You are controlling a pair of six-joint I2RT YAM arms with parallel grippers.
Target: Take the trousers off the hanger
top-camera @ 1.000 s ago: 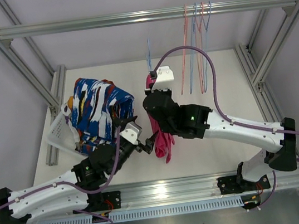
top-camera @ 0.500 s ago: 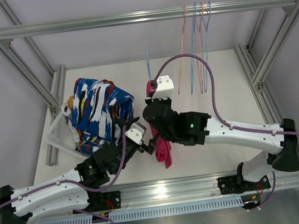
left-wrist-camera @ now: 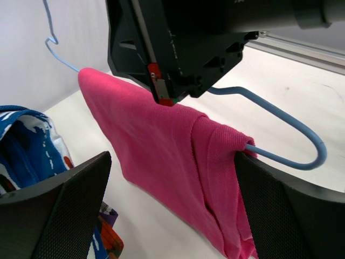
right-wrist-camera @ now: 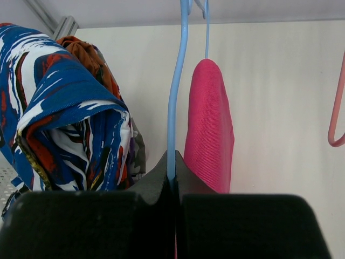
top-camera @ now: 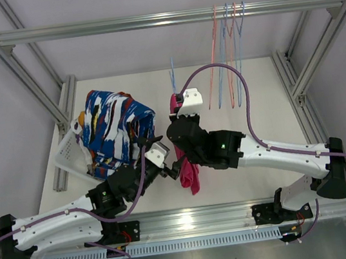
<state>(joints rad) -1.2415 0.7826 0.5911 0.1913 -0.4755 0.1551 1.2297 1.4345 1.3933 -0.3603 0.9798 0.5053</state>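
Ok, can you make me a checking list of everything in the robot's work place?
Surface: white table, no spills seen.
Job's things: pink trousers draped over a blue hanger; blue patterned trousers and orange trousers piled in a white basket on the left.
Clutter: nothing seen.
End effectors: right end effector shut on the blue hanger; left end effector open by the pink trousers.
Cables: purple cable arches over the right arm.
Surroundings: metal frame; empty hangers on its rail.

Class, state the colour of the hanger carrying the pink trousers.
Light blue. The hanger shows best in the left wrist view, under the pink trousers.
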